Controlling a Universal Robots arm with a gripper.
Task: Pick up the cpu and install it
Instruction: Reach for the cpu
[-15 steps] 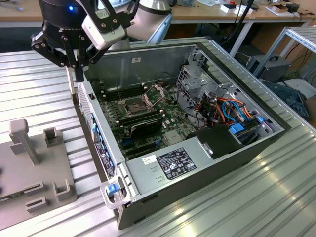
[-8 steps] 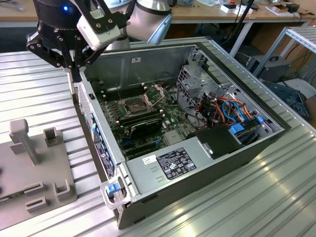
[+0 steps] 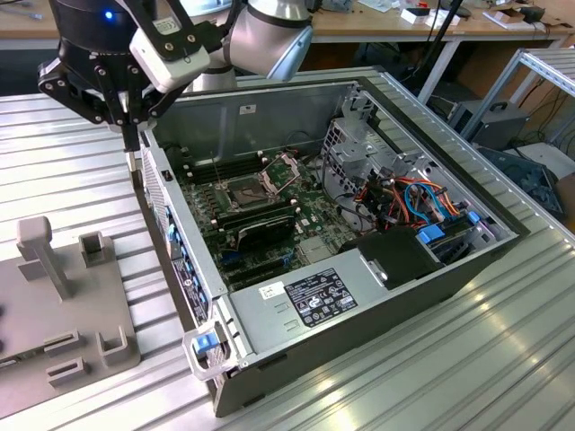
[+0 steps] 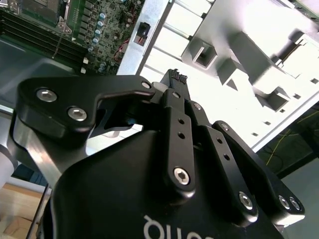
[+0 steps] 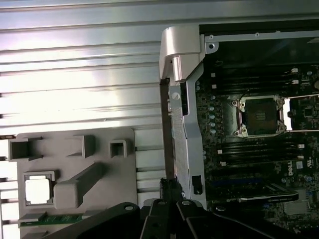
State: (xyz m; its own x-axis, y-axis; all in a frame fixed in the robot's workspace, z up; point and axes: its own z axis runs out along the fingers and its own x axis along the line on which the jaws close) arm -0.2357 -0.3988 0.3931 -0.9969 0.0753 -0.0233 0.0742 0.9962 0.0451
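The cpu (image 5: 39, 190), a small pale silver square, lies in a square recess of the grey holder tray (image 5: 75, 159) in the first wrist view. The open socket (image 3: 247, 190) on the green motherboard stands bare, its shiny metal frame (image 3: 283, 166) hinged up. The socket (image 5: 259, 117) also appears in the first wrist view. My gripper (image 3: 132, 148) hangs over the case's wall on the exterior view's left, between the tray and the motherboard. Its fingers (image 4: 174, 75) are shut together with nothing between them. They also show as the dark fingertips (image 5: 171, 183) in the first wrist view.
The open computer case (image 3: 404, 287) lies on a ribbed metal table (image 3: 72, 171). Inside are a black expansion card (image 3: 260, 229), a power supply (image 3: 314, 301) and bundled cables (image 3: 422, 202). A green memory stick (image 5: 50, 218) rests on the tray, whose upright posts (image 3: 40, 251) stick up.
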